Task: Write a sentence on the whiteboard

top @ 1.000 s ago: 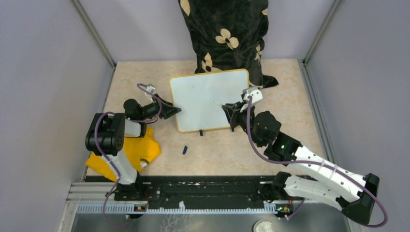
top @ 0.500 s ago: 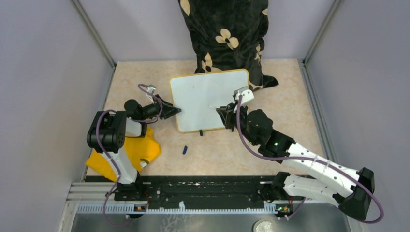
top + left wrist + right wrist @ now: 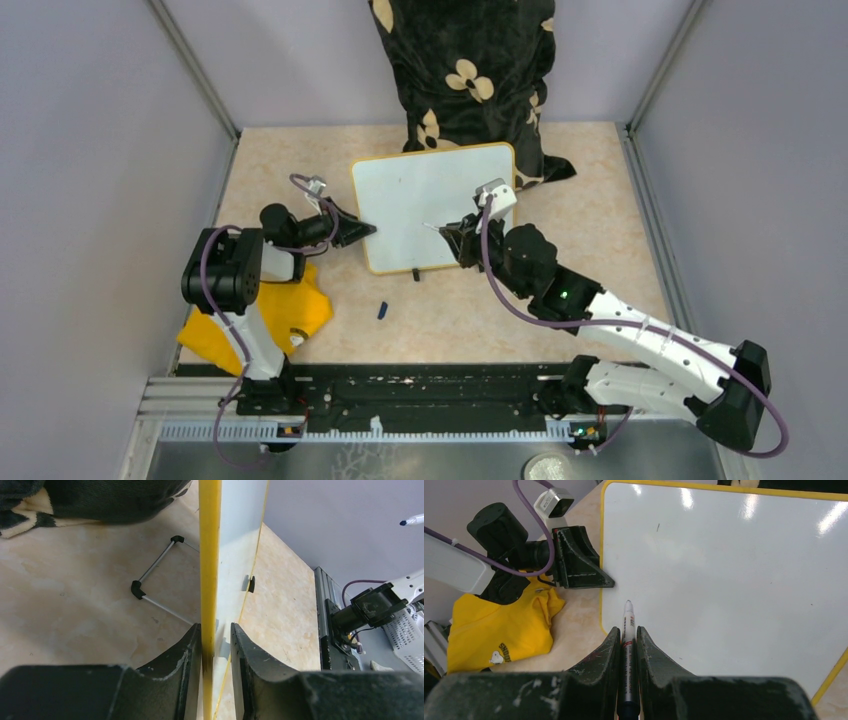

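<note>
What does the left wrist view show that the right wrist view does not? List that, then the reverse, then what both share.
Left wrist only: the flat white yellow-rimmed whiteboard seen edge-on, a bent wire stand behind it, one small black foot.
Right wrist only: the board's face, bare but for a tiny mark; the right gripper shut on a white marker pen; a crumpled yellow cloth.
Both: the whiteboard, the left gripper straddling its rim, the marker (just its blue tip in the left wrist view), the beige marbled table.
</note>
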Motion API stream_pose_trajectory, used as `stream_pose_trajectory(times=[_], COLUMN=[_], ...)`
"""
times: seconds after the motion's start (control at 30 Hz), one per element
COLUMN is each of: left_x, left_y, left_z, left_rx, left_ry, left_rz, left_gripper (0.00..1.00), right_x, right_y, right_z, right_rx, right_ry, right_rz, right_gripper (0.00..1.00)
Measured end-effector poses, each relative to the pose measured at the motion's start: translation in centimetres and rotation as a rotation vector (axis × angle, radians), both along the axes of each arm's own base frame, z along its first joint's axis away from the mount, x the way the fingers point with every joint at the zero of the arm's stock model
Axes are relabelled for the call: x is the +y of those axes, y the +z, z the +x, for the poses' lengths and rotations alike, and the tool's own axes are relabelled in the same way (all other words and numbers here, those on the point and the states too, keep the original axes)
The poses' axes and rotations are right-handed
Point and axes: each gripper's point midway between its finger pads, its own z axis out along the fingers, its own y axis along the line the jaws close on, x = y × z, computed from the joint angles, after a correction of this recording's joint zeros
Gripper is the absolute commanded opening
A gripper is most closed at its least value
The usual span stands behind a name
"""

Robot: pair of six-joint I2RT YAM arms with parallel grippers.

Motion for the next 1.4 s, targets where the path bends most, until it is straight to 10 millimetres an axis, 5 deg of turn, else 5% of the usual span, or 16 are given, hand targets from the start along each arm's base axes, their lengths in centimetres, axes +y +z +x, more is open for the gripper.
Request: stream_pose_trajectory(times=[1.0,1.4], left_x=[-0.5,-0.5], left_y=[-0.1,-0.2], left_z=[-0.3,-0.3], left_rx=[-0.006,-0.009], left_ry=[-0.035,-0.038], left_rz=[0.012,0.015], left_gripper=[0.15,0.1], right_x=[1.0,2.8], right_y=[-0.7,-0.3], right_z=[0.8,3.7], right_rx=[0.001,-0.057], right_ry=[-0.003,-0.085], right_rz=[-0.003,-0.091], right_gripper=[0.0,0.0])
